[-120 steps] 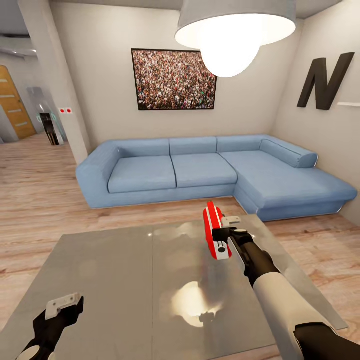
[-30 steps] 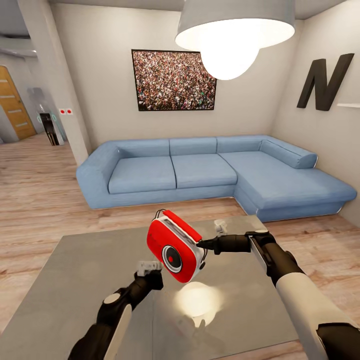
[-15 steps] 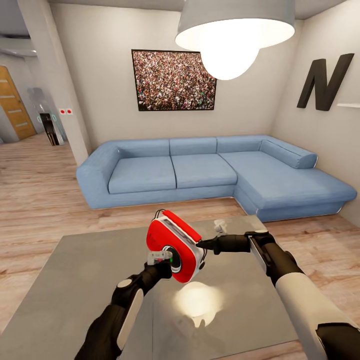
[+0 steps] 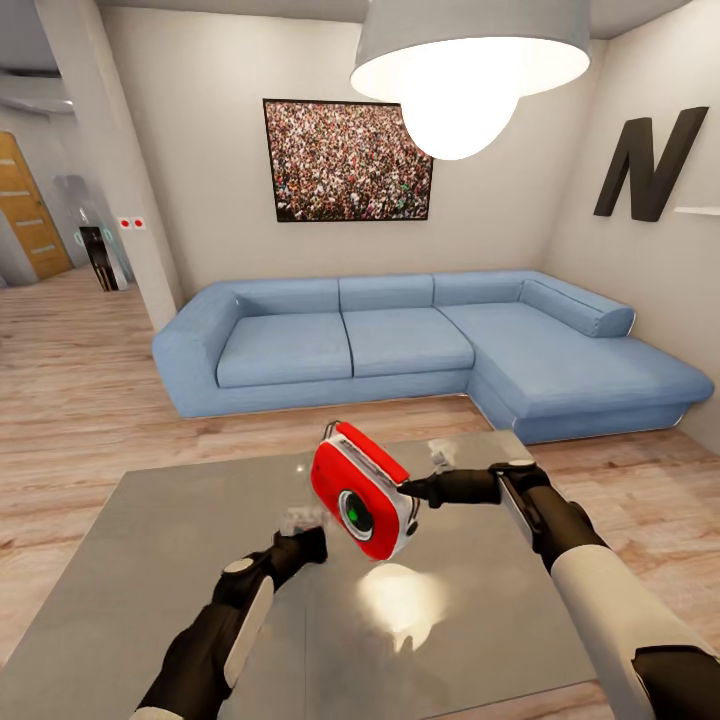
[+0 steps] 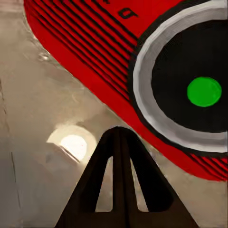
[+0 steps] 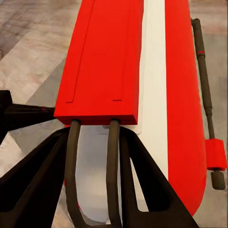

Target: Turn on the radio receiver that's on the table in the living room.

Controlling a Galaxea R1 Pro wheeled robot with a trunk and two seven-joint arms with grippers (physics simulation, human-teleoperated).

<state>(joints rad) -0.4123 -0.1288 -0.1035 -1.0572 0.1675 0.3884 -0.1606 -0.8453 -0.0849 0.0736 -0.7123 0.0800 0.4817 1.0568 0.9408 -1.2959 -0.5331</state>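
A: What sits nearest the camera?
B: The left arm, black and white, reaching up from the lower edge over the grey bench [image 4: 150, 560]. Its left gripper [image 4: 300, 525] hangs just beside the lower left of the radio receiver [image 4: 362, 503], apart from it by a small gap. In the left wrist view the left gripper's fingers [image 5: 118, 190] meet at a point, closed on nothing, with the green-centred dial [image 5: 203, 91] off to the upper right.

A: And the radio itself?
B: It is held up off the bench, tilted, its red face and dial turned toward the camera. The lamp's bright reflection [image 4: 400, 598] lies on the glossy top below it.

A: Who holds it?
B: The right gripper [image 4: 412, 490], coming in from the right and clamped on the radio's handle. The right wrist view shows its fingers [image 6: 71, 156] on either side of the handle's dark struts, with the thin antenna [image 6: 205, 80] along the right side.

A: Further back?
B: Light wood floor [image 4: 80, 380], then the blue sofa [image 4: 400, 345]. On the walls, a crowd picture [image 4: 347, 158] and a black "N" [image 4: 648, 160]. A pendant lamp [image 4: 470, 60] hangs overhead.
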